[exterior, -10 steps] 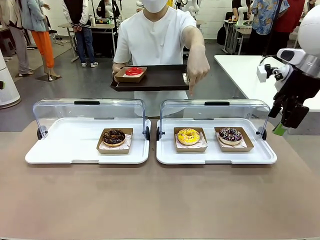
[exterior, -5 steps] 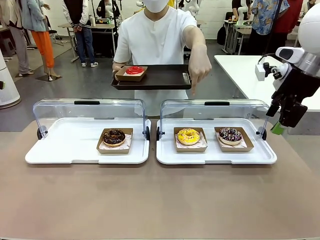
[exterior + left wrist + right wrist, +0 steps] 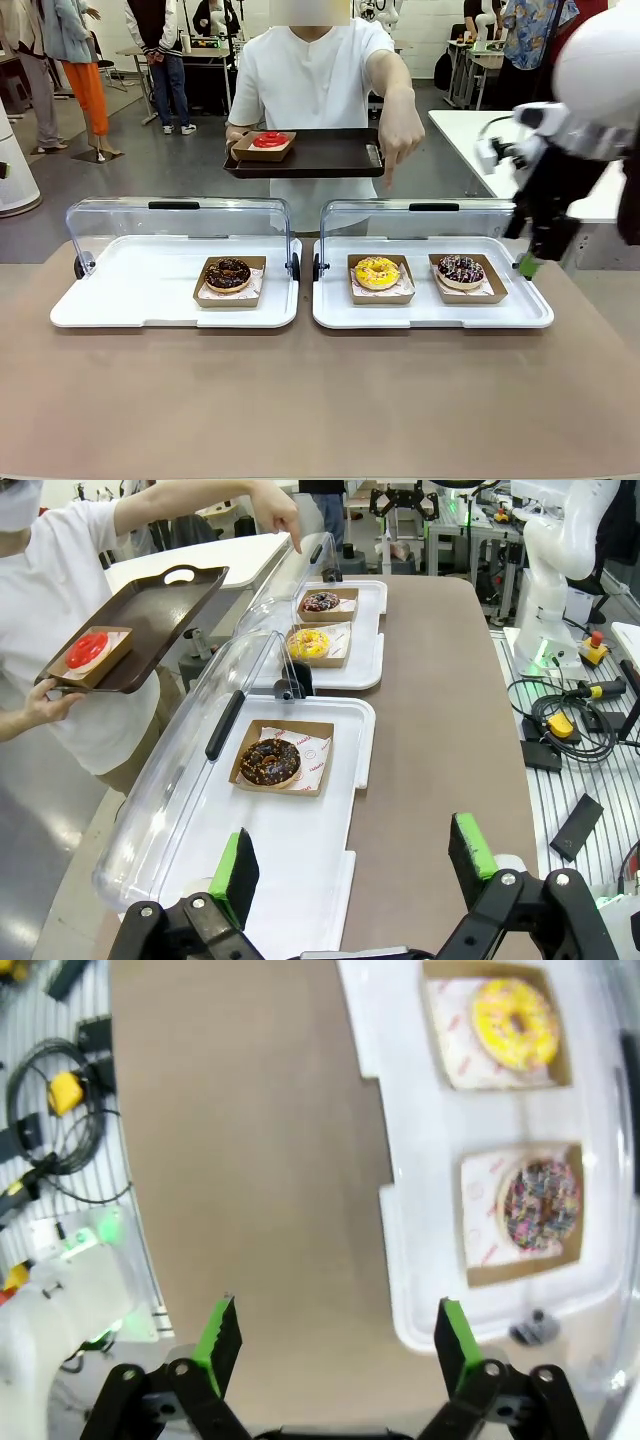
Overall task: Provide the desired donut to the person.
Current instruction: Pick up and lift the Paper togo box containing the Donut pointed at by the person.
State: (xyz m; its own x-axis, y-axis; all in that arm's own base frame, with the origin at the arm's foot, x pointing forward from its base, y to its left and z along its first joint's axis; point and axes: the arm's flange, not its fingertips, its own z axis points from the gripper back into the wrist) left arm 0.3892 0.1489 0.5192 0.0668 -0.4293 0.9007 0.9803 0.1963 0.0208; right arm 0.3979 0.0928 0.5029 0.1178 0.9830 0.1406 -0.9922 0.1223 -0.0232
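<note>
Hovering with jaws spread beside the right tray (image 3: 430, 320), right gripper (image 3: 527, 264) lay nearer the sprinkled donut (image 3: 460, 268) than the yellow donut (image 3: 377, 272) that the person's hand (image 3: 398, 140) pointed toward; wrong pick possible. Left gripper (image 3: 355, 855) likewise spread.

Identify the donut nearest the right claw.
The sprinkle-topped donut, at the right end of the right tray, is nearest the right claw; the yellow donut and chocolate donut lie farther left.

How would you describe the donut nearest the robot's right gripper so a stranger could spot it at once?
Look at the right-hand white tray. Of its two boxed donuts, take the one by the right gripper. This sprinkled donut is dark with coloured specks; the donut beside it is yellow.
</note>
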